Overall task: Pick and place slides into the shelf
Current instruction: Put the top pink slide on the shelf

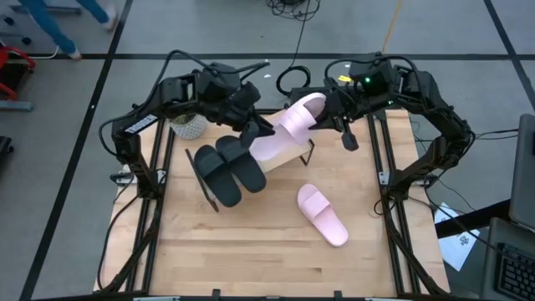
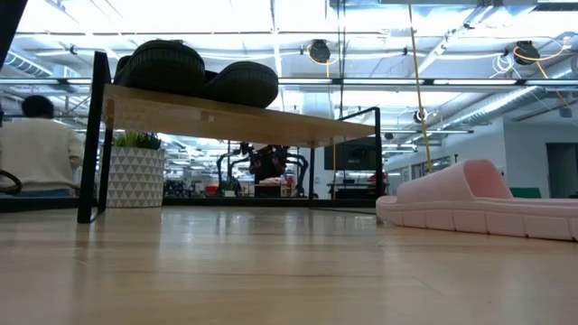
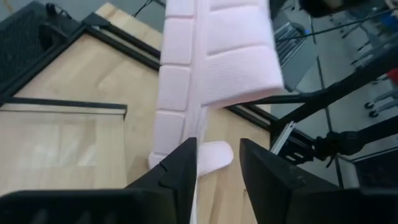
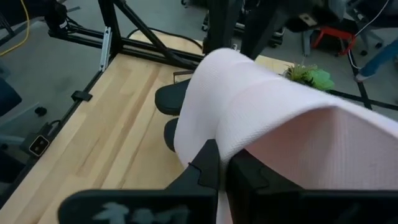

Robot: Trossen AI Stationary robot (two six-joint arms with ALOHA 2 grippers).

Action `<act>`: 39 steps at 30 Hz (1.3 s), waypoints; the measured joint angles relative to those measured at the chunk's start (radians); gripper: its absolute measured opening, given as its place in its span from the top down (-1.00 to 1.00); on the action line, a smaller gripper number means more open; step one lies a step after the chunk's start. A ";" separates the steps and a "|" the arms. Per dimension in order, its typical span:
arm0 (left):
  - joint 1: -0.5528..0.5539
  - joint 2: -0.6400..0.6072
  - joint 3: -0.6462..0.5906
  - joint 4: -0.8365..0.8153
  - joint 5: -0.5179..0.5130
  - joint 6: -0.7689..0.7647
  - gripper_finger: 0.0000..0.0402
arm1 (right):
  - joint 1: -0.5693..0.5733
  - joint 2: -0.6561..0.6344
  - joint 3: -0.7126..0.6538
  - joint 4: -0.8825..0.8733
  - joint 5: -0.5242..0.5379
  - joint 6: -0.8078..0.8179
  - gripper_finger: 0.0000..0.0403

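The light wooden shelf (image 1: 284, 157) (image 2: 235, 117) stands slantwise mid-table. Two black slides (image 1: 227, 170) (image 2: 194, 72) lie on its top, soles down. One pink slide (image 1: 288, 130) hangs in the air over the shelf's right end. My right gripper (image 1: 323, 107) (image 4: 225, 169) is shut on it at its far end. My left gripper (image 1: 255, 134) (image 3: 217, 171) is open at the slide's near end, its fingers astride the sole's edge. The other pink slide (image 1: 323, 216) (image 2: 479, 203) lies sole down on the table, right of the shelf. My right gripper pinches the woven strap (image 4: 261, 118) of the pink slide at its edge between both fingers, coming from the table's right. The slide is lifted clear and slants down toward the shelf. My left gripper: the sole's edge (image 3: 177, 106) runs down along one finger (image 3: 183, 165); whether they touch, I cannot tell.
A potted plant in a white patterned pot (image 1: 188, 125) (image 2: 135, 171) stands behind the shelf's left end. Black frame rails (image 1: 380, 167) run along both table sides. Bare wood lies toward the near edge. A person (image 2: 36, 153) sits beyond the table.
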 joint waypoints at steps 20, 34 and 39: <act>0.080 0.030 -0.001 -0.034 0.147 0.006 0.33 | 0.000 -0.018 0.000 -0.008 -0.004 0.010 1.00; 0.079 0.031 -0.001 -0.040 0.233 -0.016 0.33 | 0.000 -0.018 0.000 0.010 -0.006 -0.001 1.00; 0.078 0.031 -0.001 -0.026 0.263 -0.039 0.33 | 0.000 -0.018 0.000 0.011 -0.006 -0.006 1.00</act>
